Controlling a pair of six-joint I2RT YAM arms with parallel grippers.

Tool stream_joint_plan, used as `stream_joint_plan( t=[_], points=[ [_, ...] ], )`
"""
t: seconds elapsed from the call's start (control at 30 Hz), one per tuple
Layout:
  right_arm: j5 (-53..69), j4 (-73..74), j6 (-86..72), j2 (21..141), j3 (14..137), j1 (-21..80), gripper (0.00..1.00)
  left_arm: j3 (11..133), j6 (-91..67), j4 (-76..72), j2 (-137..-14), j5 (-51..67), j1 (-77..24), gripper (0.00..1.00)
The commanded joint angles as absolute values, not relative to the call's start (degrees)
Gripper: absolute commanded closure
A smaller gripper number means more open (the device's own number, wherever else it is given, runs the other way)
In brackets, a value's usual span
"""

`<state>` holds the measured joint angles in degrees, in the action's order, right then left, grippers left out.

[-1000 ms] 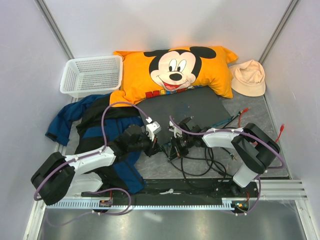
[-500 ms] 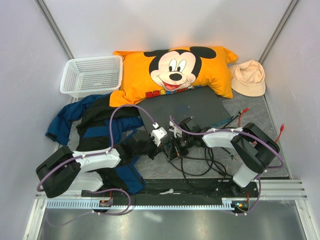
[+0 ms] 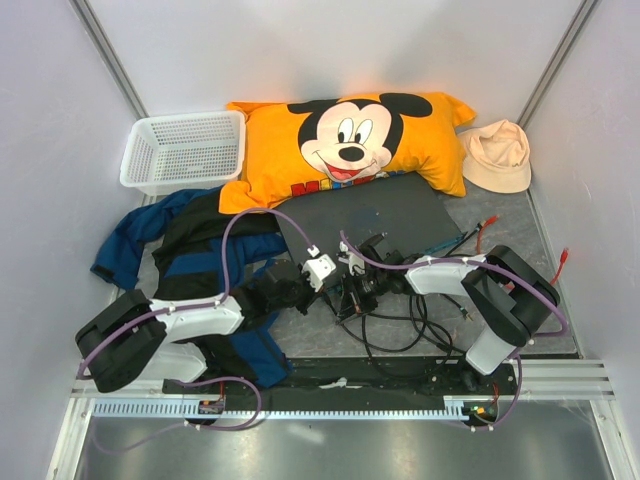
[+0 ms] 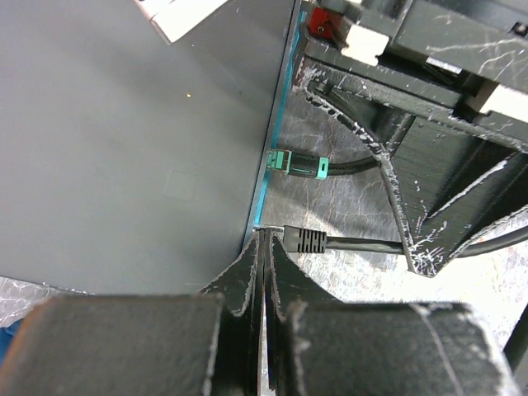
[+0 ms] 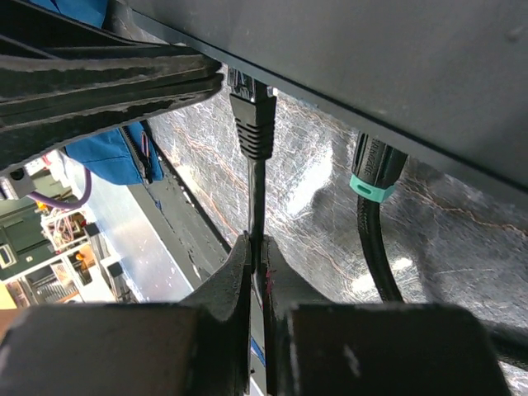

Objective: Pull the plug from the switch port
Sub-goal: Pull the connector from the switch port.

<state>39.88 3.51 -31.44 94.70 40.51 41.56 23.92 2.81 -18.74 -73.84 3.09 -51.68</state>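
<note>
Switch (image 3: 375, 215): flat, mid-table, sockets along its near edge. Black plug (image 5: 253, 120): at its port, not yet pulled free. Right gripper (image 5: 256, 247): pinching the plug's cable (image 5: 256, 194). Left gripper (image 4: 266, 247): pressed together, empty, just left of plug.

Orange Mickey Mouse pillow (image 3: 345, 140) lies flat along the far side of the table (image 3: 535, 235), printed face up. White mesh basket (image 3: 185, 117) stands upright just beside the pillow's left end. Cream hat (image 3: 497, 155) rests at the pillow's right end, near the far right corner. Blue garment (image 3: 128, 242) and black garment (image 3: 205, 232) lie crumpled together at left, nearer than the basket. Two red-tipped wires lie loose on the right side: one (image 3: 487, 222) below the hat, one (image 3: 563, 258) by the right wall.
</note>
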Motion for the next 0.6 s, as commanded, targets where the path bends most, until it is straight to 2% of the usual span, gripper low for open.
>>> stream_joint_plan(
  t=[0.0,0.37,0.57],
  points=[
    [39.5,1.7,-30.3,95.0,40.5,40.9,0.95,24.5,5.5,-22.2,-75.0,2.8,-51.8,0.98],
    [40.4,1.0,-29.9,94.5,40.4,40.8,0.95,26.0,4.3,-22.2,-79.4,2.4,-51.8,0.98],
    [40.4,1.1,-28.8,90.5,40.1,40.8,0.99,23.9,2.6,-22.3,-81.6,1.6,-51.9,0.98]
  ],
)
